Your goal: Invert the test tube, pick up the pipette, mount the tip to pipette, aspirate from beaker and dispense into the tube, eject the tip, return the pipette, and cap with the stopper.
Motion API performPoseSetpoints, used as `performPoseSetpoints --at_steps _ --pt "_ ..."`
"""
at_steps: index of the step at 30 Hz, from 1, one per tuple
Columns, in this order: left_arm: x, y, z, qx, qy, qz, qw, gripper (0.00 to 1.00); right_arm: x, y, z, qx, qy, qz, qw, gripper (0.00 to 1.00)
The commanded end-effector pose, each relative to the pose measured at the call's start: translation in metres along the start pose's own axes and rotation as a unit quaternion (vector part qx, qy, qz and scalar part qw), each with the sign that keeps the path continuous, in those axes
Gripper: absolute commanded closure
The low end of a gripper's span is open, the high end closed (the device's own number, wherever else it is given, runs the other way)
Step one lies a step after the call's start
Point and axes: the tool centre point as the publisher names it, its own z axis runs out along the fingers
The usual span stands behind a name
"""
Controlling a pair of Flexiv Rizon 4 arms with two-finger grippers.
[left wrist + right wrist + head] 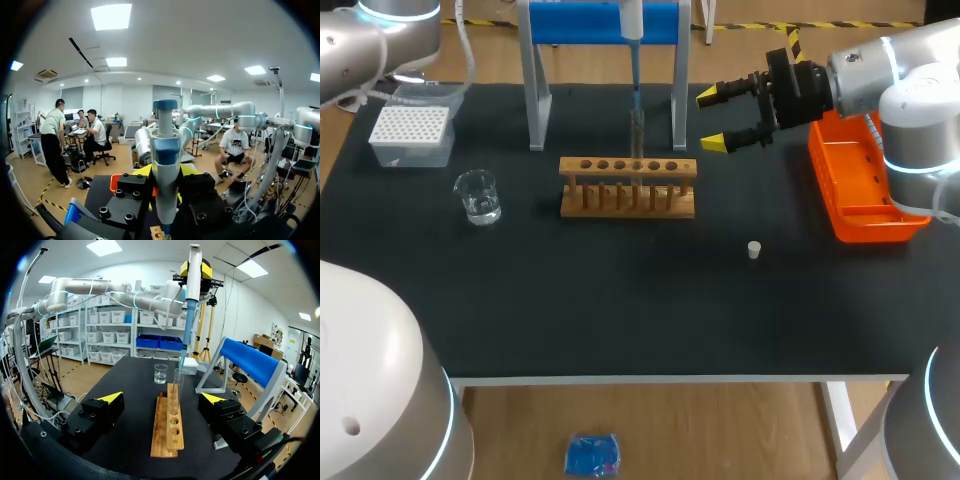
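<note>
My left gripper (166,174) is shut on the white and blue pipette (165,150). In the head view the pipette (632,25) hangs at the back centre, and its blue tip (635,98) points down into the clear test tube (637,135). The tube stands upright in the wooden rack (628,187). From the right wrist view, the pipette (191,285) rises over the tube (177,385) near the rack's (167,430) middle. My right gripper (712,119) hovers open just right of the tube, nothing between its fingers. The glass beaker (478,196) sits left of the rack. The white stopper (754,250) lies on the mat at front right.
A blue and grey pipette stand (605,60) rises directly behind the rack. The white tip box (412,135) sits at the back left. An orange tray (865,190) lies along the right edge under my right arm.
</note>
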Motion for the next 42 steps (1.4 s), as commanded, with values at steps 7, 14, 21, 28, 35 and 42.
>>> performPoseSetpoints --at_steps 7,14,21,28,35,42 --pt "0.0036 0.0039 0.0009 0.000 -0.011 0.005 1.000 1.00 -0.0001 -0.0002 -0.0003 0.000 0.001 0.000 1.000 0.00" --pt "0.0041 0.0064 0.0009 -0.002 -0.015 0.000 1.000 1.00 -0.0001 -0.0002 -0.0003 0.000 0.001 0.000 1.000 0.00" --pt "0.0041 0.0065 0.0009 -0.002 -0.015 0.000 1.000 1.00 -0.0001 -0.0002 -0.0003 0.000 0.001 0.000 1.000 0.00" --pt "0.0041 0.0065 0.0009 -0.002 -0.015 0.000 1.000 1.00 -0.0001 -0.0002 -0.0003 0.000 0.001 0.000 1.000 0.00" --pt "0.0041 0.0065 0.0009 -0.002 -0.015 0.000 1.000 1.00 -0.0001 -0.0002 -0.0003 0.000 0.001 0.000 1.000 0.00" --pt "0.0041 0.0065 0.0009 -0.002 -0.015 0.000 1.000 1.00 -0.0001 -0.0002 -0.0003 0.000 0.001 0.000 1.000 0.00"
